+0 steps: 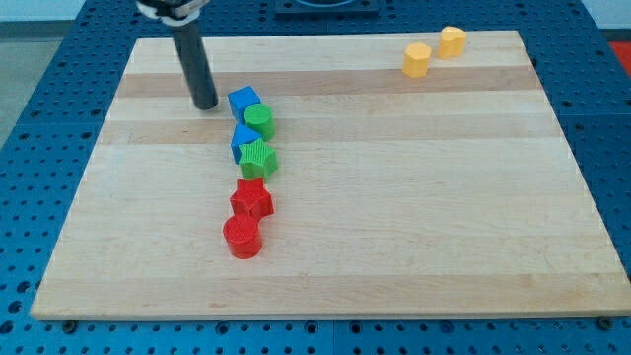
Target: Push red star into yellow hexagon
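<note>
Here my tip (206, 104) (a bare rod, holding nothing) stands just left of the blue cube (243, 102). The red star (252, 198) lies well apart from the yellow hexagon (417, 60); the rod's top is cropped.

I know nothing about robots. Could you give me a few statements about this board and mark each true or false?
1. My tip touches the red star. False: it stands near the blue cube, at the view's upper left.
2. Two yellow blocks, and, sit at the view's top right. True.
3. The red cylinder lies just below the red star. True.
4. The green star sits beside the yellow blocks. False: it is in the column left of centre, above the red star.
</note>
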### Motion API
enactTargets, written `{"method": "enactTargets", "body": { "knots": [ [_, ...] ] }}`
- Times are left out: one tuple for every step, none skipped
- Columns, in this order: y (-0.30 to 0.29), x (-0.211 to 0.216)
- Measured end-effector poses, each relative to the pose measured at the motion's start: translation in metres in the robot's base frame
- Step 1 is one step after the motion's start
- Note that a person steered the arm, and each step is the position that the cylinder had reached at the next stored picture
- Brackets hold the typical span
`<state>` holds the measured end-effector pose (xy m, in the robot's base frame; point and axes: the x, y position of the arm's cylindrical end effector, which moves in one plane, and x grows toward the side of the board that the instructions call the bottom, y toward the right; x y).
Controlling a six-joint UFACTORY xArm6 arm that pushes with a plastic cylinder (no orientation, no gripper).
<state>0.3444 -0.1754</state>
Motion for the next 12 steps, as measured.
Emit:
{"method": "enactTargets", "body": {
  "knots": [
    [-0.005, 0.070],
    [-0.006, 0.160],
    [-0.006, 0.183],
    [0.003, 0.186],
    [0.026, 0.183],
    [0.048, 0.178],
    [0.071, 0.175],
    [0.082, 0.174],
    [0.090, 0.162],
    [0.091, 0.140],
    [0.114, 0.139],
    [0.153, 0.138]
  ]
}}
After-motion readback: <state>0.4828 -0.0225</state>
